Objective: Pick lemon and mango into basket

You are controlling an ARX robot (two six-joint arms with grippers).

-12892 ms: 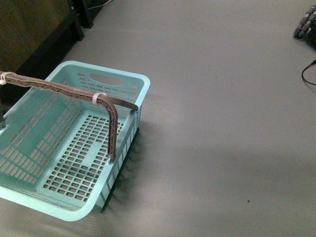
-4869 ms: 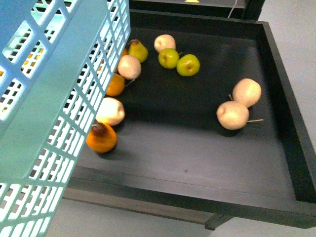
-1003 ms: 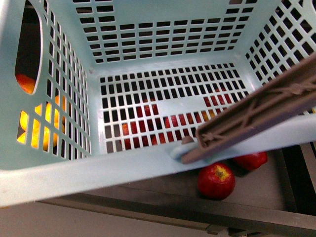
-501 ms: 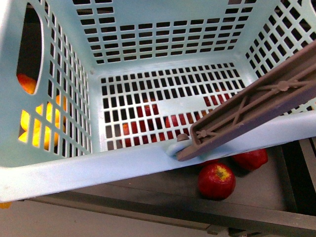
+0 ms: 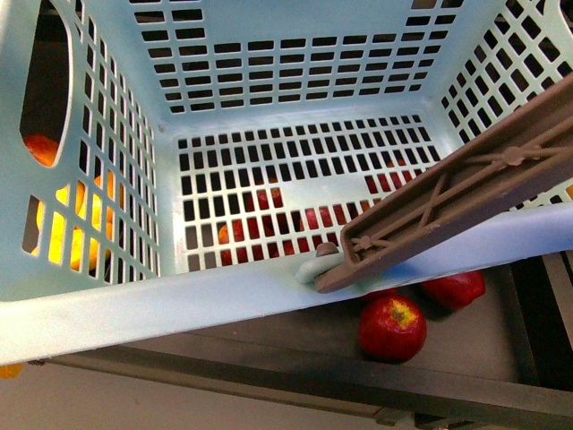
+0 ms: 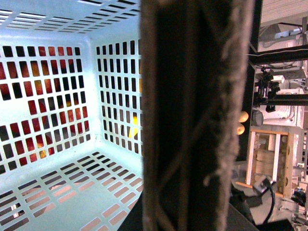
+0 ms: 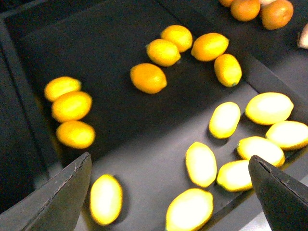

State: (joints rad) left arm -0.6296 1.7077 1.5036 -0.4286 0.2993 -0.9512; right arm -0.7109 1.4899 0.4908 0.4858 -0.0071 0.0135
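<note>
The pale teal basket (image 5: 295,98) fills the front view, tilted and empty, its brownish handle (image 5: 466,193) crossing at the right. My left gripper (image 6: 187,222) is shut on that handle (image 6: 192,110), which hides its fingers; the basket's slotted floor (image 6: 57,187) lies behind. My right gripper (image 7: 173,192) is open and empty above a dark tray (image 7: 106,33). Under it lie several longer, brighter yellow fruits, the mangoes by length, one (image 7: 200,163) between the jaws. Several smaller deep orange-yellow egg-shaped lemons (image 7: 148,78) lie farther off. Yellow-orange fruit (image 5: 76,235) shows through the basket's left wall.
Red apples (image 5: 391,327) lie in a dark tray under the basket, more showing through its floor. The tray's front rim (image 5: 295,376) runs along the bottom. In the right wrist view, oranges (image 7: 245,8) lie beyond a divider (image 7: 269,77).
The view went from the floor to the fruit trays. In the last second the basket has drifted slightly left and its handle has swung a little lower across the rim.
</note>
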